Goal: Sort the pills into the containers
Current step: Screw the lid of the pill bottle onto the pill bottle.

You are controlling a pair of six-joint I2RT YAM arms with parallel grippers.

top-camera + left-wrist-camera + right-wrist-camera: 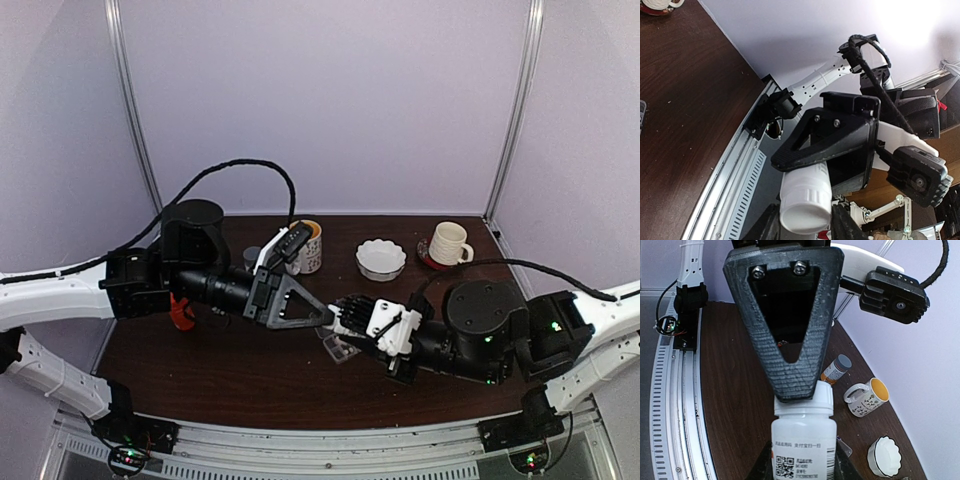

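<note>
Over the middle of the table, my right gripper (802, 466) is shut on the body of a white labelled bottle (804, 440), which it holds clear of the surface. My left gripper (805, 226) meets it from the other side, its two fingers pressed on either side of the bottle's ribbed white cap (807, 197). In the top view the two grippers (328, 316) (352, 318) touch tip to tip. Just under them lies the clear pill box (338, 348) with its containers; a corner of it (845, 447) shows beside the bottle. No pills are in view.
An orange bottle with a grey cap (836, 369) lies next to a patterned mug (866, 397) at the back. A white scalloped bowl (381, 259) and a cream mug on a red coaster (448, 243) stand at the back right. A red object (182, 315) sits under the left arm.
</note>
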